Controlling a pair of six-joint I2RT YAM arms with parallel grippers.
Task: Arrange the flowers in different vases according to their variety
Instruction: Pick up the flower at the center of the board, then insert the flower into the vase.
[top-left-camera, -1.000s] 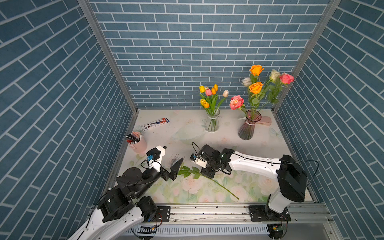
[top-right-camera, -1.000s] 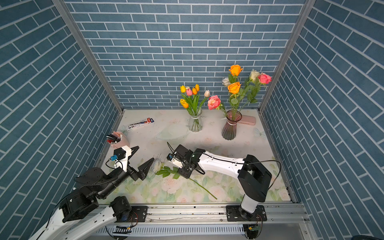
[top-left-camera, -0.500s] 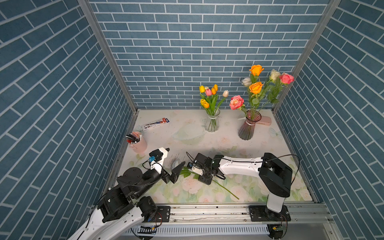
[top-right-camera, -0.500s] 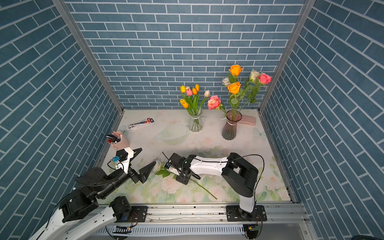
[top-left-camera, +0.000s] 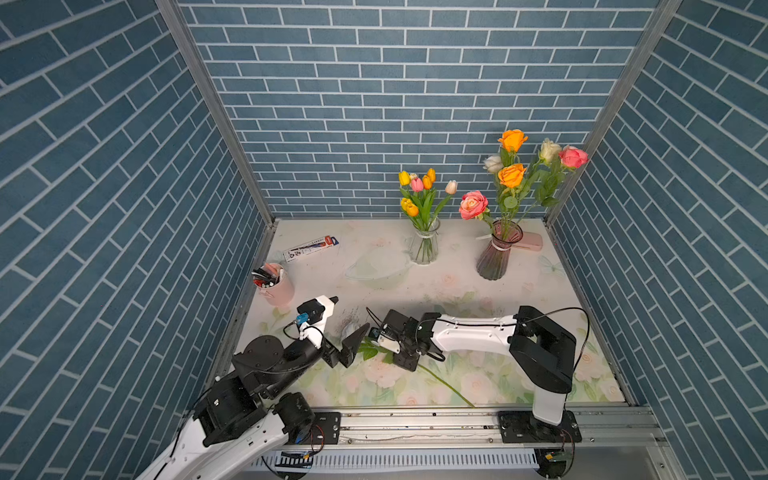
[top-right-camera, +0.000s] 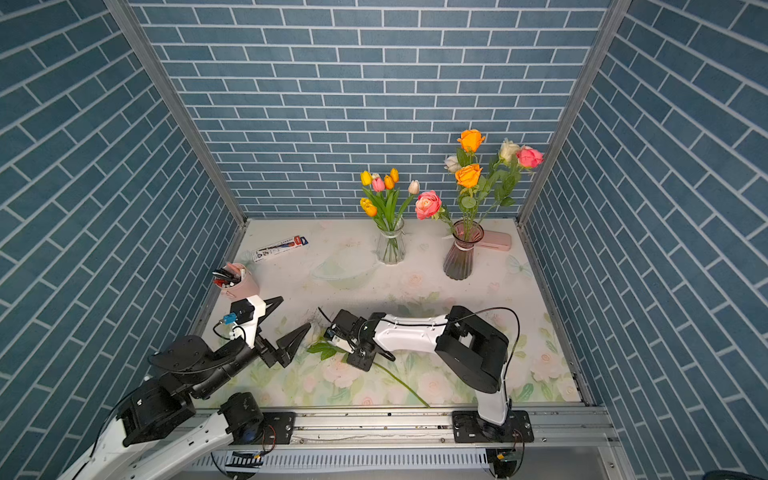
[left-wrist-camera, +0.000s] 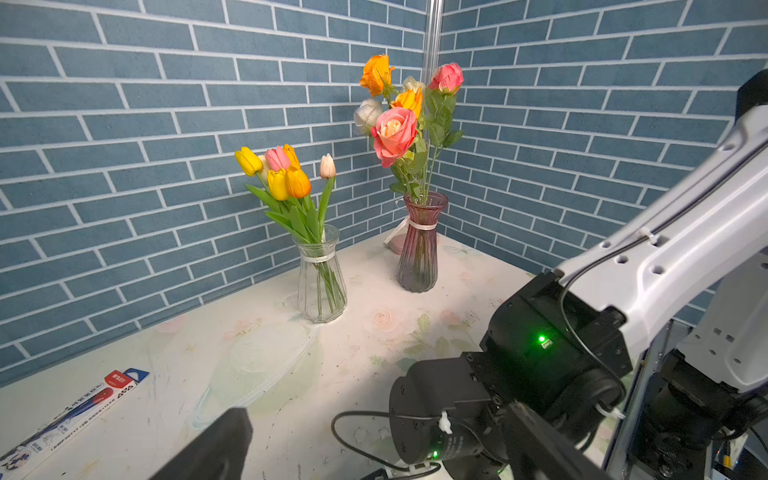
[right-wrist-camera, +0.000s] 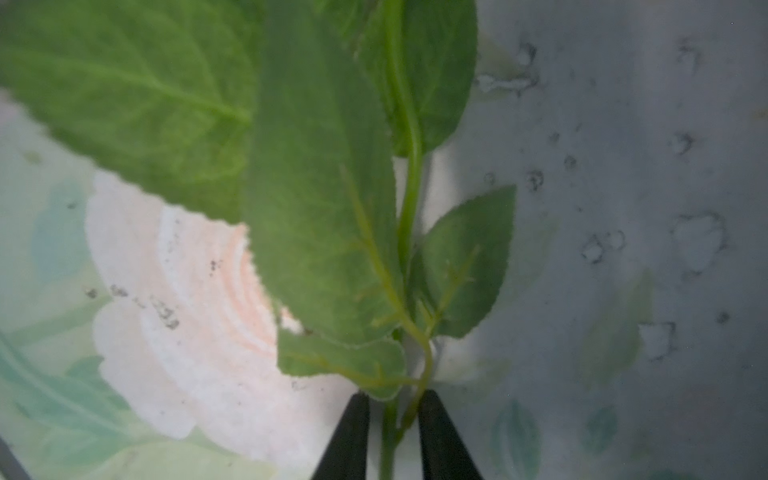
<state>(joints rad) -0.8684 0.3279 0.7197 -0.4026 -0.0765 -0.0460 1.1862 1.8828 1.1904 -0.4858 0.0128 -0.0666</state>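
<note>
Flower stem lies flat at 6 o'clock on surface. My right jaws nearly closed round it below leaves, pinch unclear; left jaws wide, empty. Grip firm, lift level, head for purple vase at 1 o'clock.

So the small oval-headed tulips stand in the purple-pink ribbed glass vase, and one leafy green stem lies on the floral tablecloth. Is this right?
Not quite: the small oval-headed tulips stand in the clear ribbed glass vase, as the left wrist view shows; the purple-pink vase holds ruffled roses. The leafy green stem does lie on the floral tablecloth.
</note>
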